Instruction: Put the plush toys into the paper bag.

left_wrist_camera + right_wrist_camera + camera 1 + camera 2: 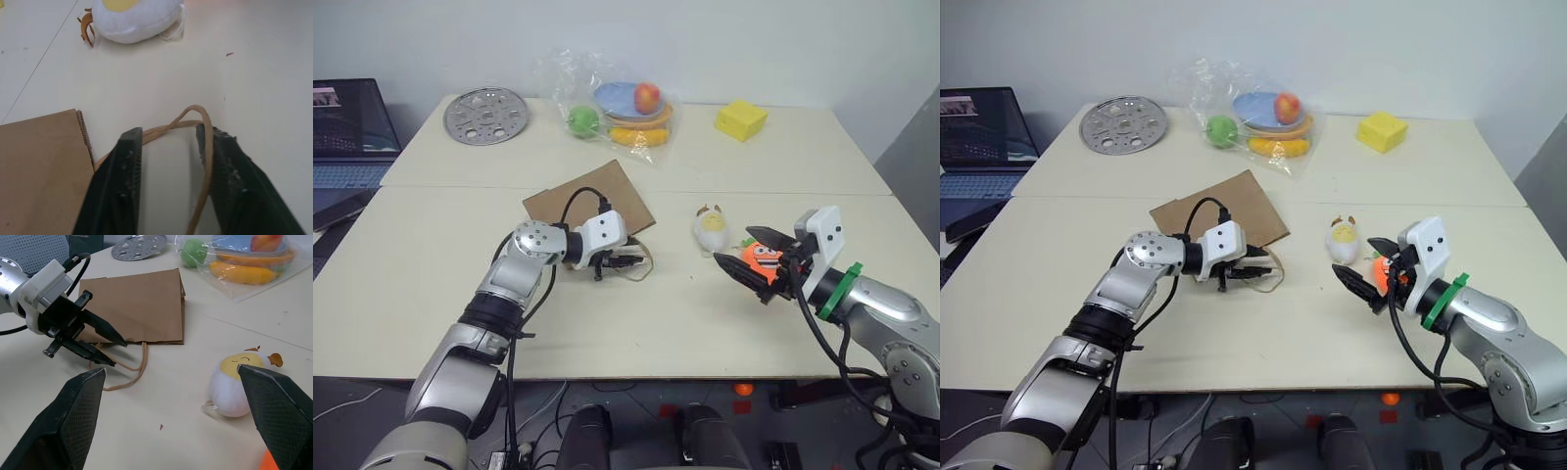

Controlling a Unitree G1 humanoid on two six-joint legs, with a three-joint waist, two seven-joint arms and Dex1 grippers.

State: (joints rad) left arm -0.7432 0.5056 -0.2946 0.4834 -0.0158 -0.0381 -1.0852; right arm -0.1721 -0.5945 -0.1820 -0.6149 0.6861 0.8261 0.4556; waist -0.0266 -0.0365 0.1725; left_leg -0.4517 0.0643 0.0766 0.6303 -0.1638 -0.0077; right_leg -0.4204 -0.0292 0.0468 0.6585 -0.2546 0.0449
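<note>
Right gripper (754, 257) at 4 o'clock, fingers spread wide above the carrot (764, 258) – not yet pinched. Cream toy (711, 229) just beside it on the desk (421, 294). Left gripper (625, 261) at center, fingers part-closed about a bag handle (203, 147); grip not confirmed. Bag (590, 209) lies flat at 12 o'clock of it. Likely best – clamp the handle firmly, lift to open the mouth before bringing the carrot over.

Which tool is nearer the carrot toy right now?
Right. The right tool stands open above the carrot toy. The left tool is across the table at the paper bag's handle.
</note>
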